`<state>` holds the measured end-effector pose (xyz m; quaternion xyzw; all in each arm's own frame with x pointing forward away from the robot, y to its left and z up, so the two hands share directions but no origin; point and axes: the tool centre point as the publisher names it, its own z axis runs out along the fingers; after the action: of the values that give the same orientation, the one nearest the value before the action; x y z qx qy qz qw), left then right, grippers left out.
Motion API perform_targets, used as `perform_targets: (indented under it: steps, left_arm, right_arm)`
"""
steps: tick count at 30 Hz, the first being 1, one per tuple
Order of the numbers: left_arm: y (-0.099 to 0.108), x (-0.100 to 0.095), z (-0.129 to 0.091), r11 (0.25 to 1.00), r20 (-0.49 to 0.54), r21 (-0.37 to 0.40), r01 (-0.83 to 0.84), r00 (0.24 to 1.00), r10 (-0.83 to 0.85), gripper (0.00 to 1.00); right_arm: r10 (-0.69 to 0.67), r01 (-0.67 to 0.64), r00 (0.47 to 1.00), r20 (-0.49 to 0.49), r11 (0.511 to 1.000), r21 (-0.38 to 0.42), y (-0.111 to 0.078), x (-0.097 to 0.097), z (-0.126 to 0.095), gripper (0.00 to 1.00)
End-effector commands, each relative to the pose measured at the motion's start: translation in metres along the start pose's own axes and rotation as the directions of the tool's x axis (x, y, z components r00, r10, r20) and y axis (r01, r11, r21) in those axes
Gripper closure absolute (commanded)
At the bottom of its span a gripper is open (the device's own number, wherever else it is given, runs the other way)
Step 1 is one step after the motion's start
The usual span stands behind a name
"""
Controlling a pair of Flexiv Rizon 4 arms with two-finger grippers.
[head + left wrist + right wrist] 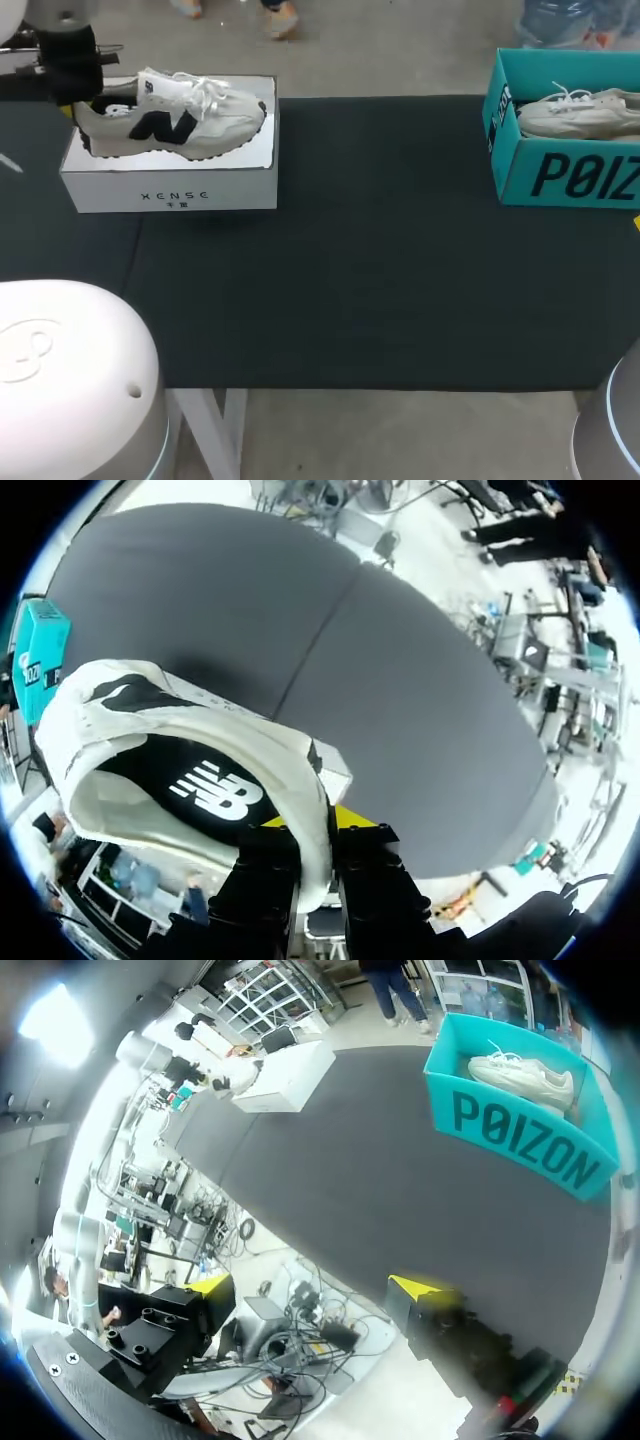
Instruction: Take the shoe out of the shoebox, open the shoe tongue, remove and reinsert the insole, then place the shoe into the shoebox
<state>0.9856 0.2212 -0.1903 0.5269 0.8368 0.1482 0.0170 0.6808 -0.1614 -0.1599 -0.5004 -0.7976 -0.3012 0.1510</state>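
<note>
The shoe (175, 120), white and grey with a black mark on its side, is on or just over the closed top of the white box (170, 190), toe toward the middle of the surface (350, 260). Whether it rests on the box or hangs just above it I cannot tell. The left arm (70, 55) comes down at the heel. Its jaws are clamped on the heel collar, with one finger (370, 870) outside the rim and the other inside.

There are two shoes and two boxes. The second shoe (585, 112), pale with white laces, lies inside the teal box (560, 175) at the far right corner, well apart from the white box at the far left. Two arms are in view. The right arm (610, 430) shows only as a grey curve at the near right corner.

A dark cloth covers the surface, with a seam running across it near the white box.

The left wrist view looks down into the shoe's mouth and shows the black insole (200, 785) with a white logo, which the head view shows only in part. A corner of the white box peeks from under the shoe there. The right wrist view shows the right jaws apart, holding nothing, the yellow fingertips (415, 1285) near the surface's edge.
</note>
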Motion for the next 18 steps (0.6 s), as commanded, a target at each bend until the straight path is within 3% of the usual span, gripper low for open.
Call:
perform_targets:
  steps: [1, 11, 18]
  left_arm:
    - [0.017, 0.002, 0.012, 0.999, 0.020, 0.002, -0.050, 0.999, 0.050, 1.00]
    - [0.045, -0.006, 0.041, 0.993, 0.023, -0.037, -0.108, 0.994, 0.109, 1.00]
    - [0.058, -0.013, 0.067, 0.994, -0.021, -0.024, -0.106, 0.994, 0.106, 1.00]
  right_arm:
    - [0.001, -0.001, 1.000, 0.001, 1.000, 0.001, 0.000, 0.000, 0.000, 0.00]
    - [0.001, -0.001, 1.000, 0.001, 1.000, 0.001, 0.000, 0.000, 0.000, 0.00]
    - [0.001, -0.001, 1.000, 0.001, 1.000, 0.001, 0.000, 0.000, 0.000, 0.00]
